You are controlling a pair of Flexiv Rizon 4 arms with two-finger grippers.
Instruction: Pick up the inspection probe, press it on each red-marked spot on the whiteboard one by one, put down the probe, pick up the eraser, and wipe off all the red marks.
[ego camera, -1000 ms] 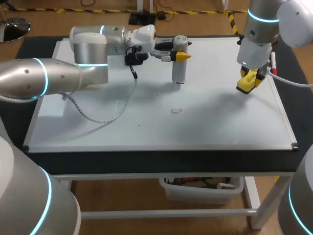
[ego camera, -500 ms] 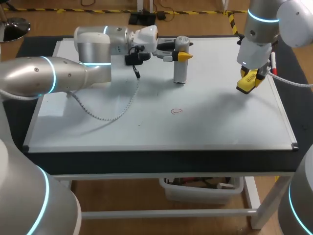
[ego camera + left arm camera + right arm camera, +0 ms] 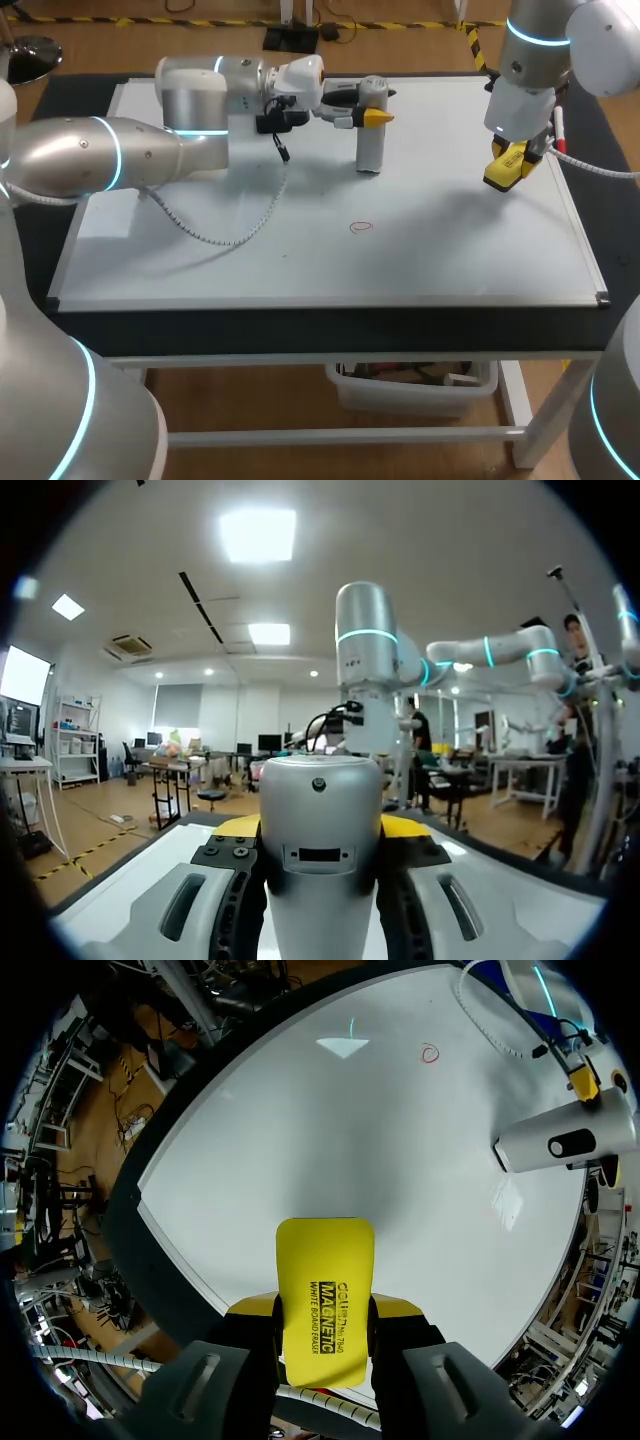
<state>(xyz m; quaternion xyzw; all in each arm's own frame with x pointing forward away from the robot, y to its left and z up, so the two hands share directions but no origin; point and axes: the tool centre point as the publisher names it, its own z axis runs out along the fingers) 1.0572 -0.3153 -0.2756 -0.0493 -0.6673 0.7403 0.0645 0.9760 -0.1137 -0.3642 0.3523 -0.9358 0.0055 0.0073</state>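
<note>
Left claw (image 3: pixel 372 116) clamps the probe (image 3: pixel 368 146) upright near the whiteboard's (image 3: pixel 450 250) far edge, right claw (image 3: pixel 509 162) grips the yellow eraser (image 3: pixel 324 1280) above its right edge, red mark (image 3: pixel 361 226) mid-board.

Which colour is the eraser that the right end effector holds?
The eraser is bright yellow with black print; the right wrist view shows it best.

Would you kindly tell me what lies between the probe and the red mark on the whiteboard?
Nothing lies there. In the head view, the stretch of whiteboard between the probe and the red mark is bare.
</note>
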